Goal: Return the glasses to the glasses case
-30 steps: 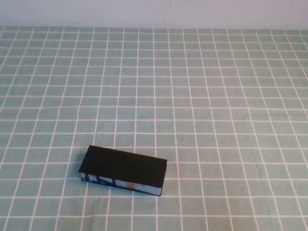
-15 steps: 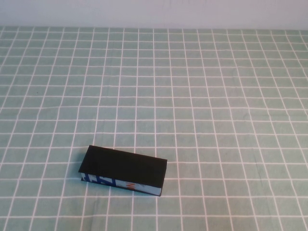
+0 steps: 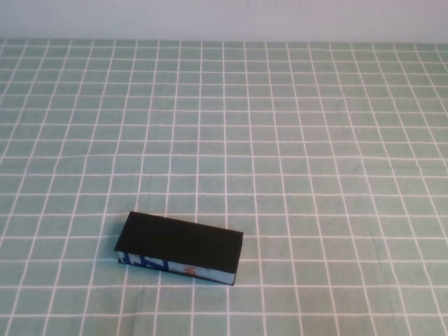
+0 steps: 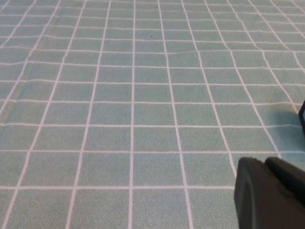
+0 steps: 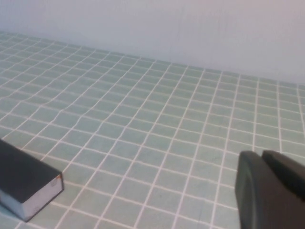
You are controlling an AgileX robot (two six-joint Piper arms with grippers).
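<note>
The glasses case [image 3: 180, 243] lies closed on the near-left part of the table, its flat black lid up and its light-blue printed front side facing me. One end of it shows in the right wrist view [image 5: 24, 183]. The glasses are out of view. My left gripper [image 4: 264, 162] hangs over bare cloth with its two black fingers pressed together and nothing between them. My right gripper [image 5: 261, 155] is also shut and empty, off to the right of the case. Neither arm shows in the high view.
A green cloth with a white grid [image 3: 294, 140] covers the whole table. A pale wall [image 3: 224, 17] runs along the far edge. A dark edge [image 4: 302, 114] sits at the border of the left wrist view.
</note>
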